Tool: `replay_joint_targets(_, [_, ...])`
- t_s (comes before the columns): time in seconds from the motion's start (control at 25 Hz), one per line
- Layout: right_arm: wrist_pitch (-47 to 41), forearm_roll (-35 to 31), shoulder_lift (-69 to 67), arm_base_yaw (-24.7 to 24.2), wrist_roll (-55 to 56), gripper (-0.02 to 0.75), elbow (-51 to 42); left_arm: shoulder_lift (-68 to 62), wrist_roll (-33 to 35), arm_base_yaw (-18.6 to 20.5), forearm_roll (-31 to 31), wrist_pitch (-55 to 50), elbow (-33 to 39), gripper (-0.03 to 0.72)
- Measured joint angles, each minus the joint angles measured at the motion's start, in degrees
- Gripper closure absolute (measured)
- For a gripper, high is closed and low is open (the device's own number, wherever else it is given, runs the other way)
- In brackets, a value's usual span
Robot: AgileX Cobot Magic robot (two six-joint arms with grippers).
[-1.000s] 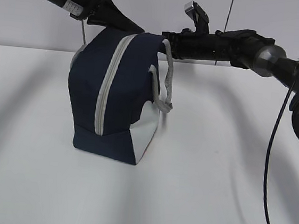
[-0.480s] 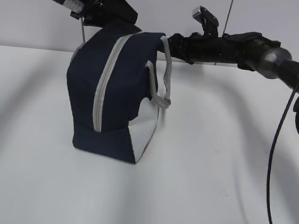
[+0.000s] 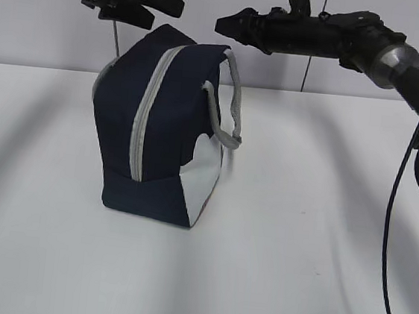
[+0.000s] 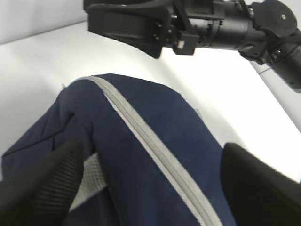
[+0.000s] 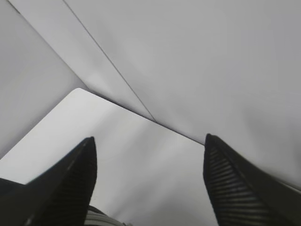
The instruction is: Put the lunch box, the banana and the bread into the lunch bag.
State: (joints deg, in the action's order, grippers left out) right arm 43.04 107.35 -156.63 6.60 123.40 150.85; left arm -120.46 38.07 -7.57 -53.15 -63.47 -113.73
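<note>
The bag (image 3: 160,129) stands zipped on the bench (image 3: 297,249), so nothing can spill. Both grippers hover above its top, apart from it: the left gripper (image 4: 150,188) spread and empty, the right gripper (image 5: 148,183) likewise released. Box, banana and bread are unseen, presumably inside.

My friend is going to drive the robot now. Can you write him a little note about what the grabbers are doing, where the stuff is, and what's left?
Left gripper: open, empty, just above the top of the lunch bag.
Right gripper: open, empty, up in the air beside the bag's top, touching nothing.
Lunch bag: standing upright on the white table, zipper closed as far as it shows, grey handle hanging loose.
Lunch box, banana and bread: not in sight in any view. They may be inside the bag, but the pictures cannot show that.
Done: bag zipped and free of both grippers.
Left: nothing visible on the table to pack; check inside before stopping.
</note>
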Motion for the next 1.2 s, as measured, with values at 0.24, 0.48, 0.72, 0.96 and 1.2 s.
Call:
replay_joint_targets(0.24, [4.10,0.32,3.04,0.11,0.63,0.215,0.38,4.94,-8.36,0.07,11.14,-0.52,0.00,0.133])
replay_joint_targets(0.48, [10.97,0.32,7.20,0.10,4.13,0.215,0.38,6.54,-14.71,0.07,19.90,-4.92,0.00,0.149])
replay_joint_targets(0.72, [13.68,0.32,15.54,0.10,4.81,0.214,-11.65,7.55,-18.31,0.07,24.38,-7.41,0.00,0.149])
replay_joint_targets(0.96, [9.96,0.32,28.30,0.10,2.07,0.214,-31.03,9.83,-23.09,0.07,30.41,-7.64,0.00,0.174])
replay_joint_targets(1.2, [2.08,0.32,38.67,0.00,0.75,0.215,-47.15,15.48,-24.67,0.07,31.64,-7.71,3.76,0.184])
